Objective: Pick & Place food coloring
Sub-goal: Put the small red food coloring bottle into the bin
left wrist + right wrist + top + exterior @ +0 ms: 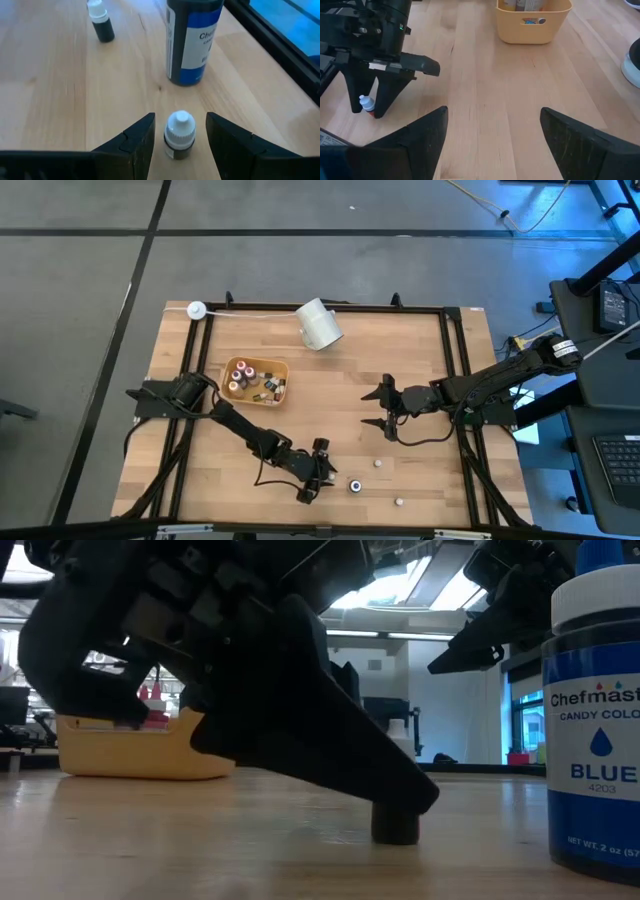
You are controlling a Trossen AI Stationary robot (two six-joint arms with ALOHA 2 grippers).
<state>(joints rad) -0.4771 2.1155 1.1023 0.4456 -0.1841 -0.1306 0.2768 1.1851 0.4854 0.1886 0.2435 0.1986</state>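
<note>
Near the front edge of table [420,380]: left gripper [179,136] low, fingers set on either side of a small white-capped bottle [179,135] — not clenched, gaps show on both sides.
Just beyond: large blue bottle [192,40]; dark-bodied dropper [101,22] farther off.
Right gripper [385,410]: mid-table, jaws spread wide, holding nothing.
Yellow tray [257,380]: several small bottles inside — left of centre.
White cup [319,324]: on its side, far edge.

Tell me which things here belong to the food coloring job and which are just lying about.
Job: small white-capped bottle between the open left gripper fingers; blue bottle; dark dropper bottle; yellow tray with bottles.
Lying about: white cup on its side.
</note>
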